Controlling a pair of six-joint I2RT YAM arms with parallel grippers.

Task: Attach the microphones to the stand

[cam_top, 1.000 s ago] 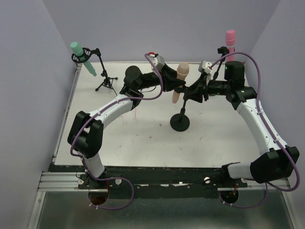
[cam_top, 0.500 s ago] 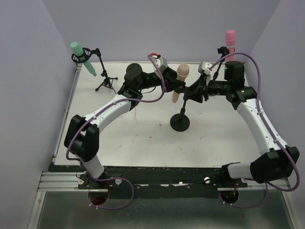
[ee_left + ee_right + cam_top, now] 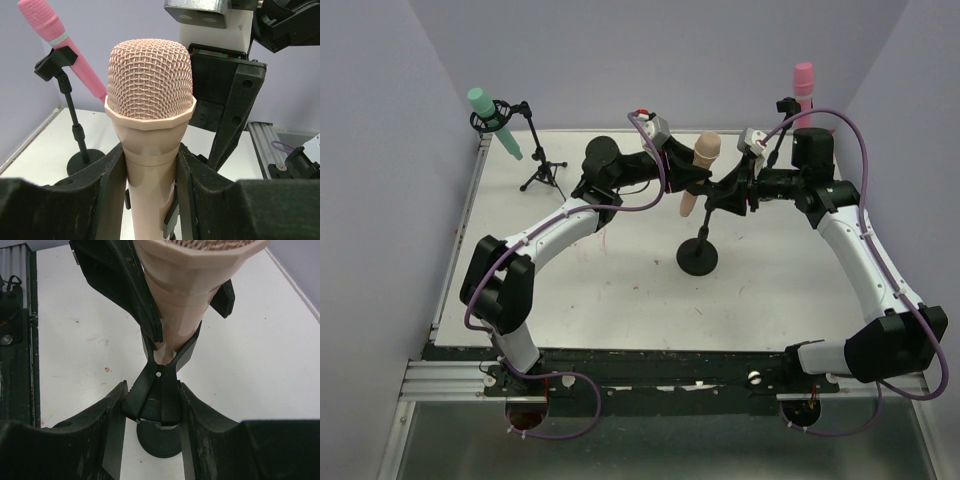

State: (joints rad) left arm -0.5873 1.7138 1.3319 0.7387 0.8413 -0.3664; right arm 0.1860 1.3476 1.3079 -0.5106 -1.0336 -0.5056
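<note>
The peach microphone stands head-up over the middle of the table. My left gripper is shut on its body just below the head, a finger on each side. Its lower end sits between the opened jaws of the black clip on the round-base stand. My right gripper is shut on the clip's handles. The teal-green microphone sits in a tripod stand at the back left. The pink microphone sits clipped in a stand at the back right.
The pink microphone's stand has a round base on the white table. Purple walls close the back and both sides. A metal rail runs along the near edge by the arm bases.
</note>
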